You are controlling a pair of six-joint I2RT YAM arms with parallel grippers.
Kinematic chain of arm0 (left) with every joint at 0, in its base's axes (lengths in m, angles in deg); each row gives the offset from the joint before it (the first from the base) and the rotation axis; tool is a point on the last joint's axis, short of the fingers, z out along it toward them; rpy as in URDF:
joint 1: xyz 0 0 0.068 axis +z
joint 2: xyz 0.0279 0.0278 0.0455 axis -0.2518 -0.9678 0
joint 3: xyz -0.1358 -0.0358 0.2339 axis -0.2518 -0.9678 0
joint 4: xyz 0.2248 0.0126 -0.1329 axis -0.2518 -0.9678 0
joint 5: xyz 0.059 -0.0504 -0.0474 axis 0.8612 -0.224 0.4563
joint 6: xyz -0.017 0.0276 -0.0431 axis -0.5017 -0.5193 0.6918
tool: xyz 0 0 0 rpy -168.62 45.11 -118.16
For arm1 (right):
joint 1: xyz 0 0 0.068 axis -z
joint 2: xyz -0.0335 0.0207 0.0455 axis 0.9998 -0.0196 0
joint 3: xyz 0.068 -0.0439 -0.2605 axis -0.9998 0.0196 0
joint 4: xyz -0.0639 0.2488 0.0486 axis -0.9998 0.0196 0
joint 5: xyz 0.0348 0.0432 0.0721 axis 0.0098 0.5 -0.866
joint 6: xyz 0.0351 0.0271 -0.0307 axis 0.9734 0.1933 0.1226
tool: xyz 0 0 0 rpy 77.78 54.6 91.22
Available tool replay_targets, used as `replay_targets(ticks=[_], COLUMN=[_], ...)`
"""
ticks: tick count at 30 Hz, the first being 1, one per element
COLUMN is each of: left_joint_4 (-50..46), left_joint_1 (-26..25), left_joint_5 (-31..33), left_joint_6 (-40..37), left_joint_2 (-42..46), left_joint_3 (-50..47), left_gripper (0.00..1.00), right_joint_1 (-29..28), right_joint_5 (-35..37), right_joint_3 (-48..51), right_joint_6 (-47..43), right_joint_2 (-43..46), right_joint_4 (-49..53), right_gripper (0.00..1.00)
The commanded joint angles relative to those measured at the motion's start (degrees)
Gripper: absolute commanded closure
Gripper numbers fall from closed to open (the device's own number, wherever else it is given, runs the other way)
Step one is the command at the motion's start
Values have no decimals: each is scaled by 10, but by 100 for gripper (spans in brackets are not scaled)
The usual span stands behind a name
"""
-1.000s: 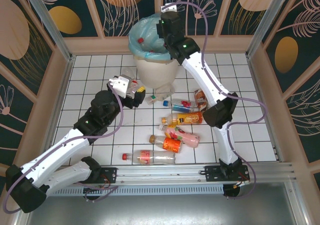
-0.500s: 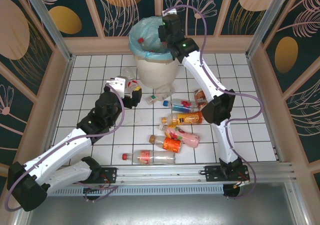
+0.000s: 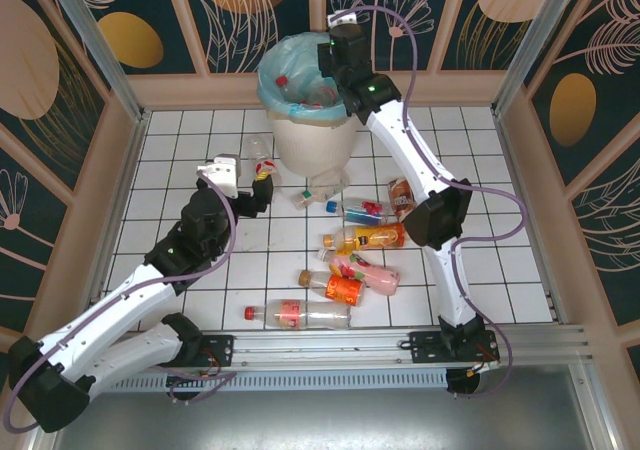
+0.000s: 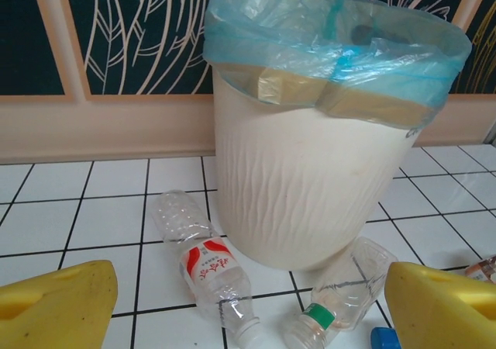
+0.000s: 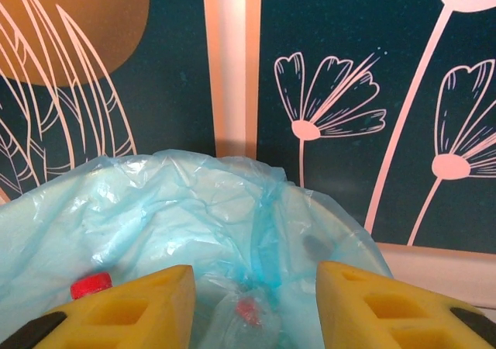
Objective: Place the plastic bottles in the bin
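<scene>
Round off-white plastic bin (image 3: pixel 312 150) with its light blue bag, top centre of the overhead view, already holding a few bottles, with a red cap (image 5: pixel 91 285) poking up at the lower left of the right wrist view. Right gripper (image 3: pixel 337 62) poised over the rim, yellow fingers (image 5: pixel 139 302) parted, nothing pinched between them: reads as the release end of a drop. Left gripper (image 3: pixel 252 185) high over the white tiles (image 3: pixel 190 140), left of the bin, fingers (image 4: pixel 54 306) splayed wide and empty, lined up on a clear plastic bottle with a red and white label (image 4: pixel 208 267) lying just beside the bin's foot, lower centre of the left wrist view. Crumpled clear green-capped bottle (image 4: pixel 337 291) near it. Plenty more scattered mid-frame overhead: long clear red-labelled bottle (image 3: pixel 300 315), orange bottle (image 3: pixel 375 237), pink bottle (image 3: pixel 378 278). Step in hand, by the look of it: the left-side pick. Next up: come down, straddle the labelled bottle across its body, close, then lift clear over the rim without nudging the bin.
</scene>
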Motion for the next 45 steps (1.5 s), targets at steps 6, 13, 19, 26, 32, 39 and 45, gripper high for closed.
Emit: replay_targets(ticks=[6, 13, 19, 26, 32, 39, 45], left_joint_4=[-65, -211, -314, -339, -381, -386, -389], left_joint_1=[0, 0, 0, 1, 0, 0, 0], left_joint_5=[23, 11, -33, -115, -136, -178, -199], left_joint_6=[57, 170, 274, 353, 399, 440, 458], left_joint_2=[25, 43, 36, 62, 62, 90, 96], left_joint_3=[16, 72, 96, 32, -19, -77, -113], left_gripper=[12, 12, 10, 10, 12, 14, 15], right_joint_1=[3, -31, -90, -136, -152, -216, -296], right_joint_5=[-49, -35, -18, -91, -207, -221, -213], right_joint_3=[-29, -27, 27, 107, 220, 346, 447], right_joint_6=[19, 6, -24, 2, 30, 4, -37], right_joint_2=[2, 52, 104, 149, 193, 228, 253], right_joint_4=[-11, -9, 29, 116, 150, 171, 187], right_gripper=[55, 55, 53, 51, 50, 51, 51])
